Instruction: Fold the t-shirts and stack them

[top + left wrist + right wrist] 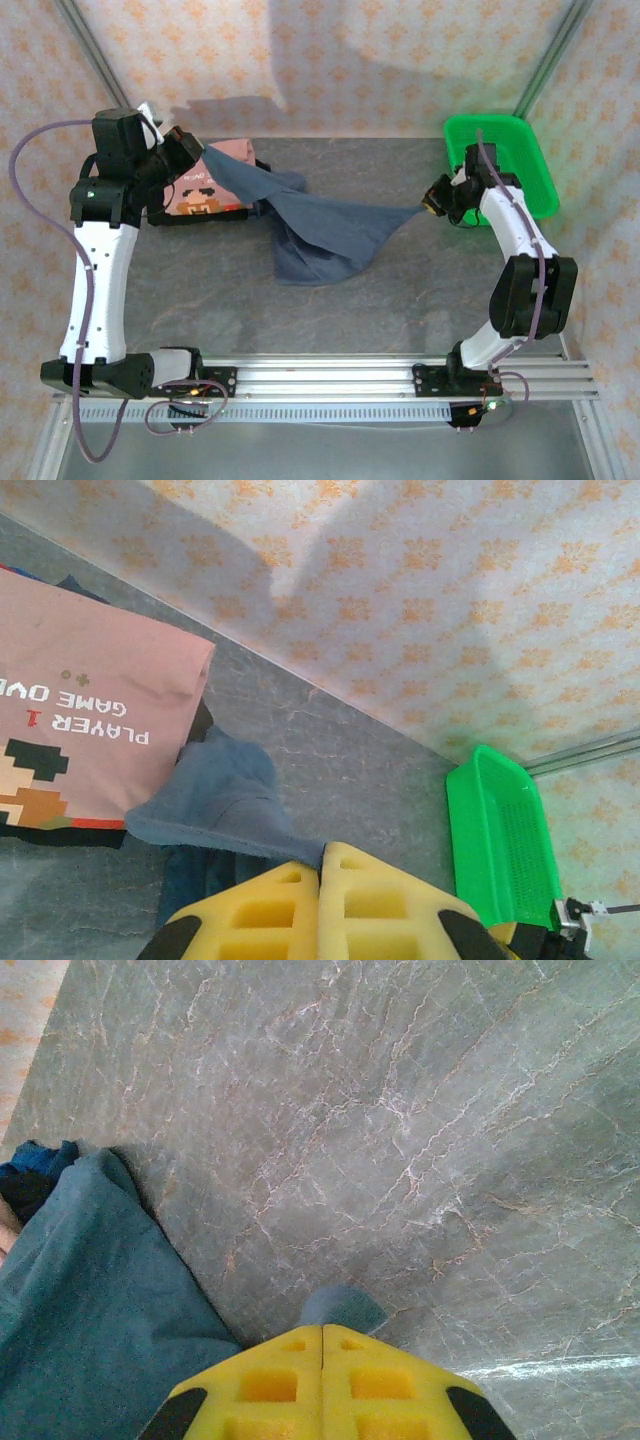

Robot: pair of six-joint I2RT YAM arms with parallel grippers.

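The grey marbled table [400, 300] carries everything. Across its middle the slate-blue t-shirt [320, 235] is drawn out between the two arms. One edge is lifted at the far left, an opposite corner is pulled to the right, and the slack middle sags in a bunched fold onto the table. Holding it at two far-apart points looks meant to spread the cloth flat before a fold can be made.

At the far left lies the salmon-pink t-shirt [205, 190], folded flat with its pixel-face print up, probably the top of the stack. The blue shirt's raised edge overlaps its right side. The green mesh basket [530, 150] sits at the far right corner, well apart from the shirts. A black t-shirt [199, 720] shows as a dark rim under the pink one.

The left hand [322, 865] is pressed together, pinching the blue shirt's edge just beside the pink shirt. The right hand [322, 1335] is likewise pressed together on a small nub of blue cloth, near the basket.
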